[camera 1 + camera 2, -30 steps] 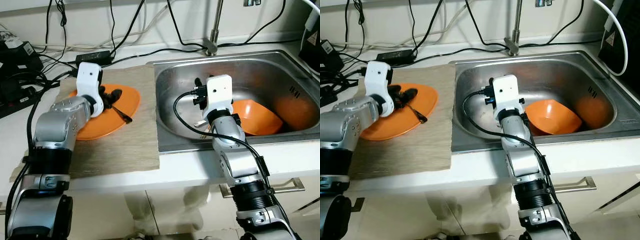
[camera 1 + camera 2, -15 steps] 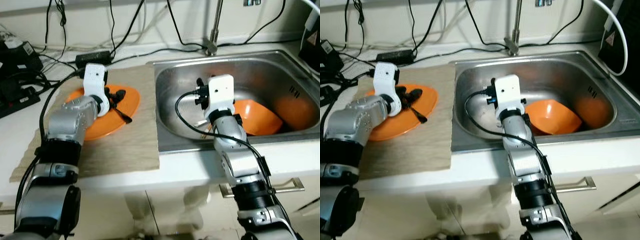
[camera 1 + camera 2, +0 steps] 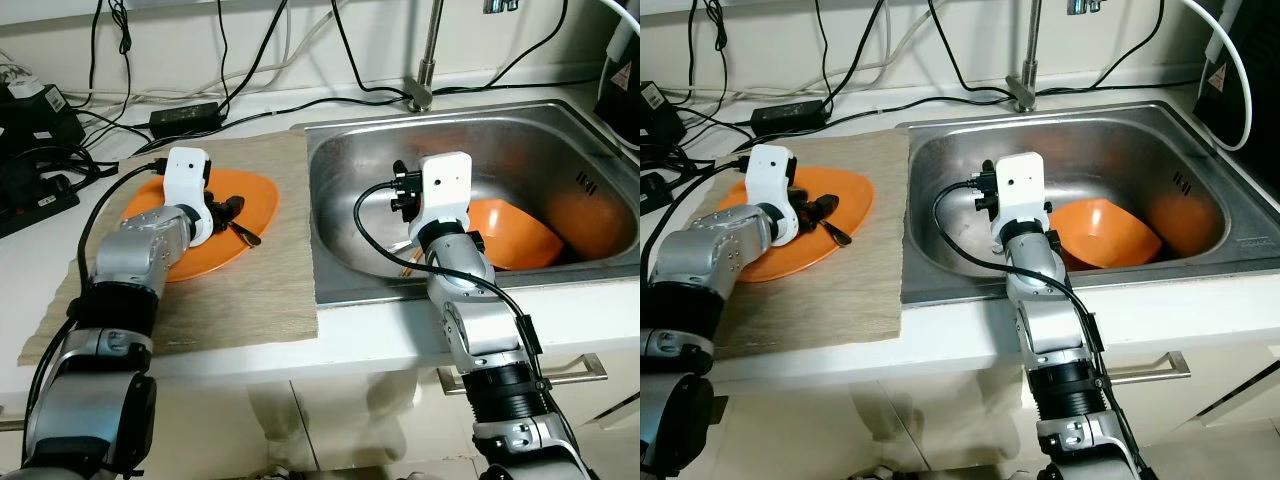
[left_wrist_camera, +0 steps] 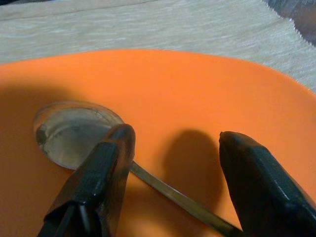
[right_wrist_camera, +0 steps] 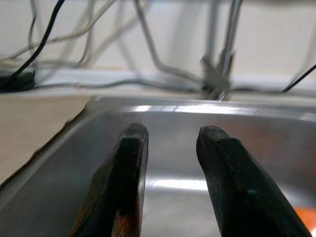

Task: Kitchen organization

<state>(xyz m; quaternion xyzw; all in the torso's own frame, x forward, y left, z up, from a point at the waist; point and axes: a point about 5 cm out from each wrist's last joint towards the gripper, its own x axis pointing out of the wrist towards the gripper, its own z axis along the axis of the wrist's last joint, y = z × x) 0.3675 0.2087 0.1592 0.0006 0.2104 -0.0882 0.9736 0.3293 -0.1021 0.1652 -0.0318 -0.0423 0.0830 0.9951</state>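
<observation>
The left end effector [image 4: 170, 148] is hovering low over the orange plate [image 3: 255, 195], its fingers spread wide and straddling the handle of a metal spoon [image 4: 74, 133] that is lying in the plate; the plate is sitting on the woven mat [image 3: 250, 290] on the tabletop, just beside the sink [image 3: 350, 170]. To do this step well, it is worth centring the handle between the fingers, descending until both tips are nearly touching the plate, then closing slowly so the thin handle is not skidding away; whether one fingertip is already touching the spoon is hard to tell. The right end effector [image 5: 170, 148] is hanging partly open over the sink, near the orange bowl [image 3: 515, 235].
</observation>
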